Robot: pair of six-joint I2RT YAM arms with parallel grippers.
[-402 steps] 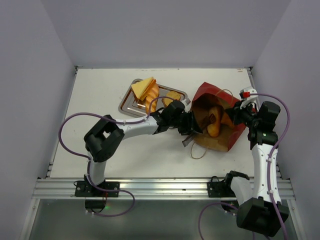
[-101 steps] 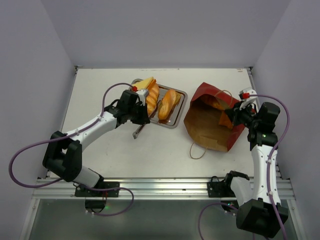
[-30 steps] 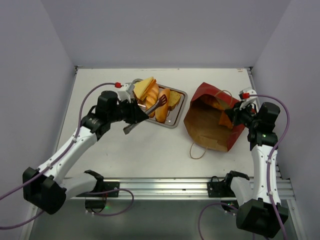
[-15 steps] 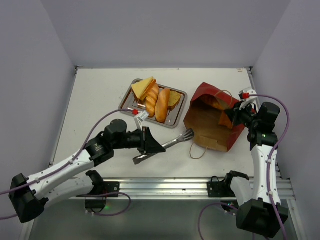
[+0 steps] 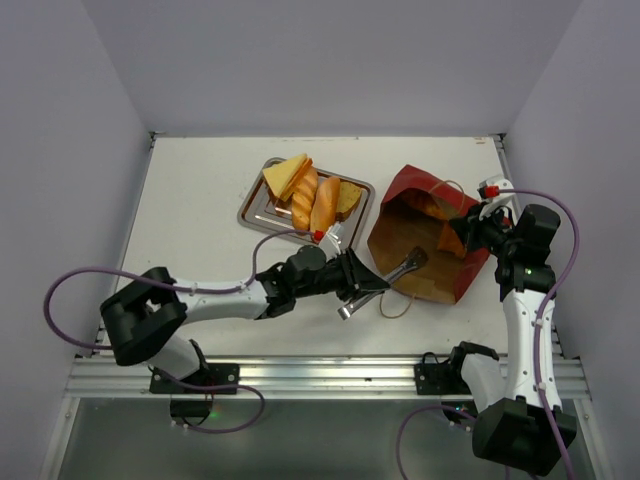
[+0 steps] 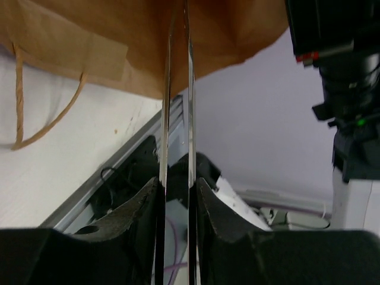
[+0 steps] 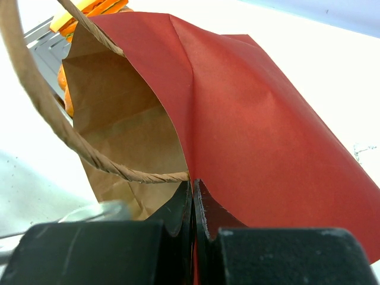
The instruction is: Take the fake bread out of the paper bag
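Steel, flat and rectangular: tray (image 5: pixel 255 205), left of centre, holding most of the fake bread (image 5: pixel 318 203), toast slices and loaves side by side.

Left gripper (image 5: pixel 352 277): clamped on a pair of tongs (image 5: pixel 395 274). A second ago the tongs were at the tray, and half a second ago over bare table. Now their tips stand at the mouth of the paper bag (image 5: pixel 415 250). Judged: one delivery is done and the tongs are going in empty for the next piece.

Paper bag: lying open, dark red outside, tan within. One orange piece (image 5: pixel 449 241) shows deep inside, so the task is unfinished.

Right gripper (image 5: pixel 468 228): pinched shut on the bag's far rim, as in every earlier view.

Left wrist view only: the fingers (image 6: pixel 145 202) press the two tong (image 6: pixel 178 89) blades almost together, and the narrow gap between them is bare where visible. The tips run out of frame.

Right wrist view only: the right gripper (image 7: pixel 193 193) grips the red wall just beside the twine handle (image 7: pixel 59 127). The bread in the bag does not show there. Only the overhead view shows it.
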